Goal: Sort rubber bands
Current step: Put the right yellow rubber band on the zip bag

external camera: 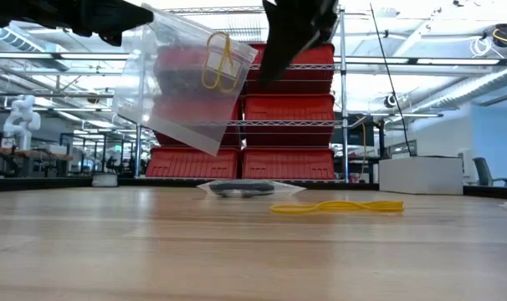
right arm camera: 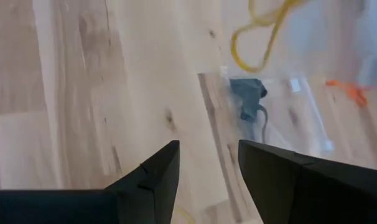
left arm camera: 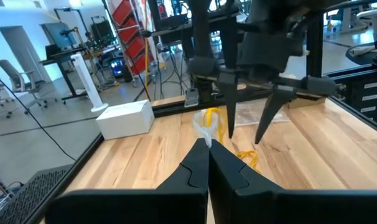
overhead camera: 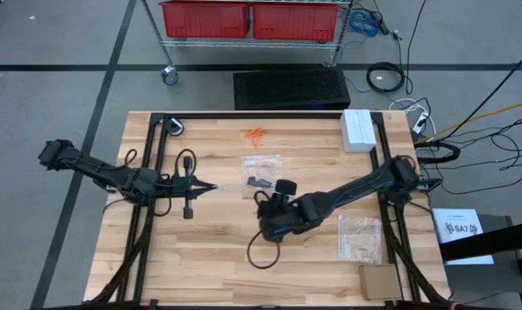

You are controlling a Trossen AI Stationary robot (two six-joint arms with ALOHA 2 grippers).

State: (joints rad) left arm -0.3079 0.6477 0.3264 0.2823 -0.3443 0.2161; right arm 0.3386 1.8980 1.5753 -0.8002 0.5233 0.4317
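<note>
Counter [overhead camera: 201, 258] fills the high view's centre. Left end effector [overhead camera: 211, 188], left of centre, is clamped on a clear bag [external camera: 186, 79] holding yellow rubber bands [external camera: 220, 58]. Right end effector [right arm camera: 207, 165], at centre, has its fingers apart, empty. Black rubber bands [right arm camera: 247, 96] lie bagged; orange rubber bands [overhead camera: 256, 135] upper centre. Large writing starting "SA" is legible on a white sheet at right.

High view looks straight down on the table [overhead camera: 201, 258]; low view skims level across it; both wrist views look closely along their fingers, sharing the table's middle.
</note>
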